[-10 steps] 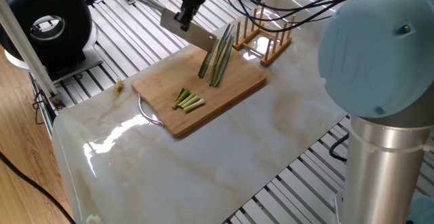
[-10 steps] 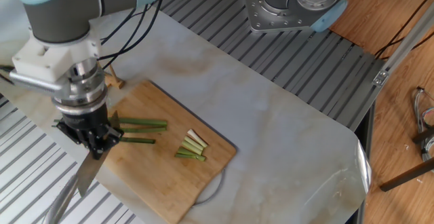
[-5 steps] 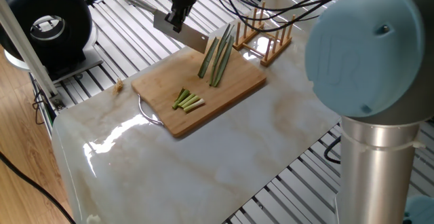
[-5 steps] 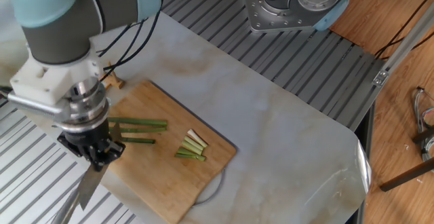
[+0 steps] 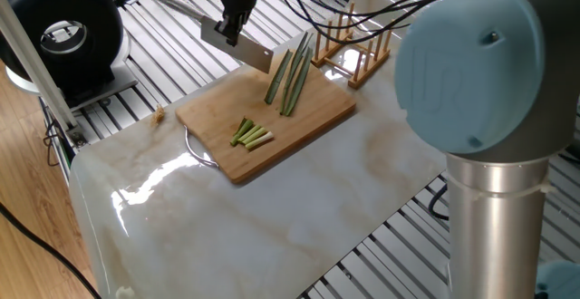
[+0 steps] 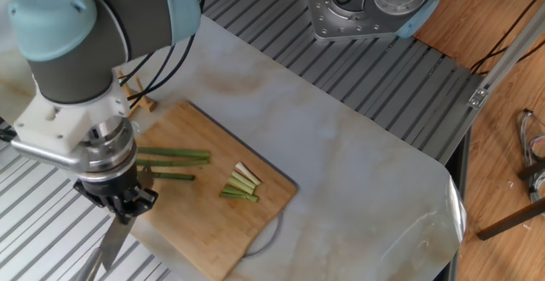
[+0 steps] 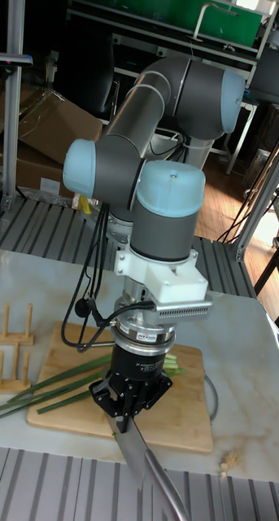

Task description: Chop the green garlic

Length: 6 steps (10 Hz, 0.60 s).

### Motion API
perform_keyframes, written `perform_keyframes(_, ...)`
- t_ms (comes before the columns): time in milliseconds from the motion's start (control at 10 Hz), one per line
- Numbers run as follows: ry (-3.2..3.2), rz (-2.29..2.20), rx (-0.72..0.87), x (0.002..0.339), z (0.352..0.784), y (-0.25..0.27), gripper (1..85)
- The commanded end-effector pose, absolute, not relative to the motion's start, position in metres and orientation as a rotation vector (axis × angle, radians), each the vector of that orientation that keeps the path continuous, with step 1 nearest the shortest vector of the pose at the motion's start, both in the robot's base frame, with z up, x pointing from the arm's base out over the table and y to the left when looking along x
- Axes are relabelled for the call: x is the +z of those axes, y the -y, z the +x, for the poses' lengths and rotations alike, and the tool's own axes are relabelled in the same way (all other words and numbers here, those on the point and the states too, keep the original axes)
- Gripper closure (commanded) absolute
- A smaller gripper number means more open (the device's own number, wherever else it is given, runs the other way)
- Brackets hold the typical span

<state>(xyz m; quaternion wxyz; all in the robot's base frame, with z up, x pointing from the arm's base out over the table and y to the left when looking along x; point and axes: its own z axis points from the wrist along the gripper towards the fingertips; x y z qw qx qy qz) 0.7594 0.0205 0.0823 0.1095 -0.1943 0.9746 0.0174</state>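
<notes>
In one fixed view, the gripper [image 5: 228,29] is gripping a cleaver [image 5: 237,47] by its blade, the blade hanging just off the far-left edge of the bamboo cutting board [image 5: 317,118]. The green garlic [image 5: 292,71] is lying as long stalks across the board's far end, the leaf tips running past the edge toward the wooden peg rack [image 5: 355,47]. A small bundle of cut pieces [image 5: 252,135] is sitting near the board's middle.

In the other fixed view, the gripper [image 6: 119,203] is hovering over the board's left corner, the cleaver [image 6: 106,245] pointing down past that edge. The stalks [image 6: 174,155] are lying just right of the gripper, the short pieces [image 6: 240,183] further toward the board's right corner.

In the tall fixed view, the gripper [image 7: 129,403] is clenching the cleaver's blade, the blade [image 7: 134,450] slanting below the board's near edge, with stalks [image 7: 50,391] trailing left.

The stalks are looking light, thin and limp, likely to roll or skid under the blade since nothing is pinning them. The firmer stretch lying flat on the board, toward the cut pieces and away from the overhanging leaves, is probably the place to press down.
</notes>
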Motion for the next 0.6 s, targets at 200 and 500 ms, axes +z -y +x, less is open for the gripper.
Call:
perform_keyframes(200,-2.905,-0.573,0.065,0.072,0.747,-0.017,84.3)
perform_keyframes(500,-2.928,-0.565,0.08,0.07,0.736,-0.018,84.3)
